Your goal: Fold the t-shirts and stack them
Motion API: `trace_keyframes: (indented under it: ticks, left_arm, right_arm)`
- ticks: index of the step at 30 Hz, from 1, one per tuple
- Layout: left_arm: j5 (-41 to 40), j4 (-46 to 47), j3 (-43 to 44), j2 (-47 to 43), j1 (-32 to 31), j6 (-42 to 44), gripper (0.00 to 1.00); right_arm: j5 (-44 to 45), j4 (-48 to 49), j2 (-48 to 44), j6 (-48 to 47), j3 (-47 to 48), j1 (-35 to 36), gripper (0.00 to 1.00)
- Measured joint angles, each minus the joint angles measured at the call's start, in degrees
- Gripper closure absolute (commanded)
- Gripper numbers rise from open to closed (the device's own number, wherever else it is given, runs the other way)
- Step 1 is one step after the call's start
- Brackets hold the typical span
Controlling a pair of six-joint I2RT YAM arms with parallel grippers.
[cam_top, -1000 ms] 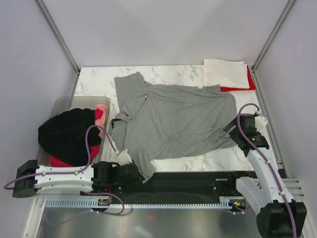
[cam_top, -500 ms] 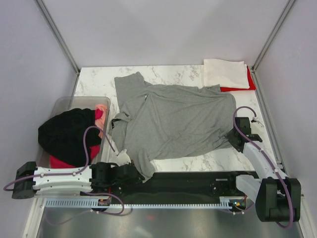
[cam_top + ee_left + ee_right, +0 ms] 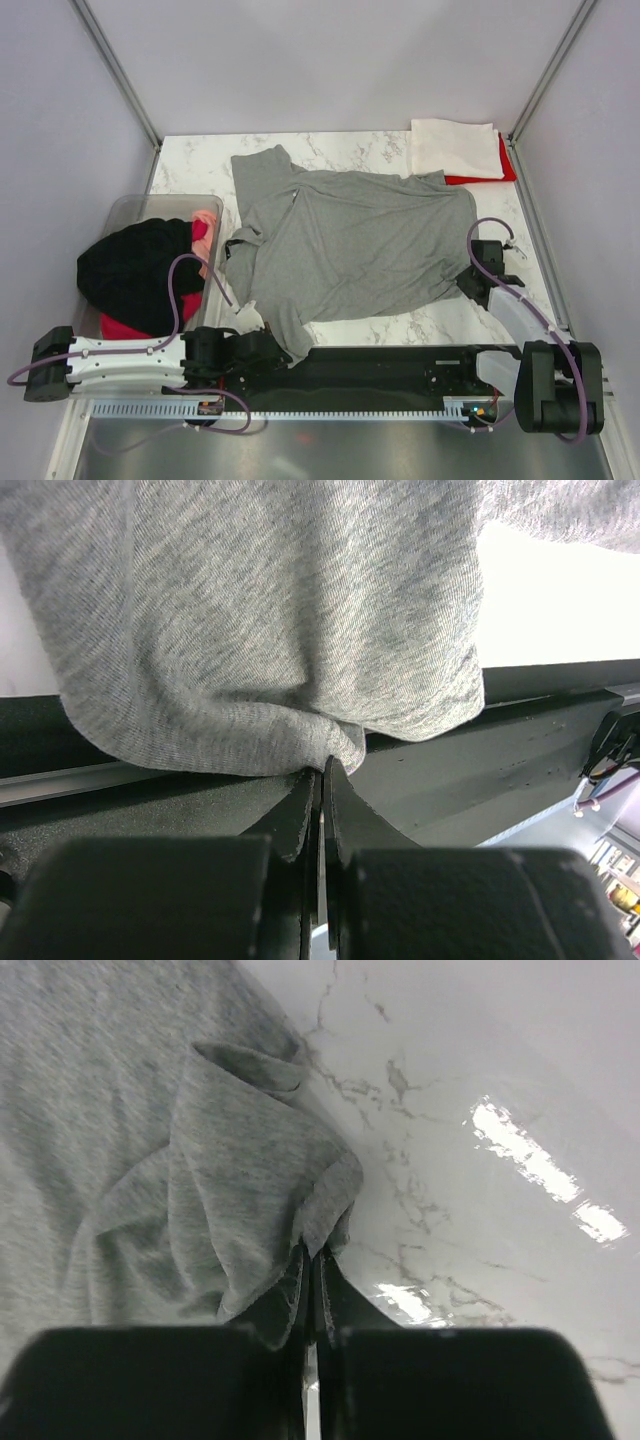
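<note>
One grey t-shirt (image 3: 350,245) lies spread open on the marble desk (image 3: 190,160), filling most of its middle. Its collar end is toward the left, one sleeve reaches toward the far left, and the cloth is creased and not yet folded.

Two pairs of fingers grip it, one at each near corner:
- The left fingers (image 3: 262,345) are at the near-left corner of the grey t-shirt, at the desk's near edge. In the left wrist view, the left fingers (image 3: 300,800) are pressed together, with the rolled hem pinched between their tips. The cloth hangs over the dark rail behind them.
- The right fingers (image 3: 472,283) are at the near-right corner of the same t-shirt. In the right wrist view, the right fingers (image 3: 335,1300) stand almost together and pinch a small bunched fold of grey cloth. Bare marble lies just to its right.

Two folded t-shirts form one stack in the far-right corner of the desk, well apart from the grey t-shirt. One white t-shirt (image 3: 455,148) lies on top of one red t-shirt (image 3: 507,165), of which only the right edge shows.

One clear plastic tub (image 3: 150,203) stands at the left edge of the desk, just beside the collar end of the grey t-shirt. It holds three visible colours of cloth:
- one black bundle (image 3: 135,265) heaped on top;
- one pink piece (image 3: 205,228) at the right wall;
- one red piece (image 3: 125,325) at the near end.

Whether each colour in the tub is a single garment cannot be told.
</note>
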Motion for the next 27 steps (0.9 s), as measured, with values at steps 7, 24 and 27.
trace_keyframes:
  ticks: [7, 24, 27]
  left_arm:
    - [-0.33, -6.29, 4.96, 0.94, 0.35, 4.48, 0.98]
    - [-10.58, -33.97, 47.84, 3.32, 0.52, 15.82, 0.98]
    - [-15.06, -38.27, 54.75, 4.66, 0.52, 17.75, 0.98]
  right_arm:
    - [-3.8, -6.71, -7.04, 1.38, -0.09, -0.11, 1.0]
    - [-3.5, -37.0, -34.62, 4.55, 10.56, -0.11, 1.0]
    - [-2.69, -39.52, -35.56, 4.96, 11.41, -0.11, 1.0]
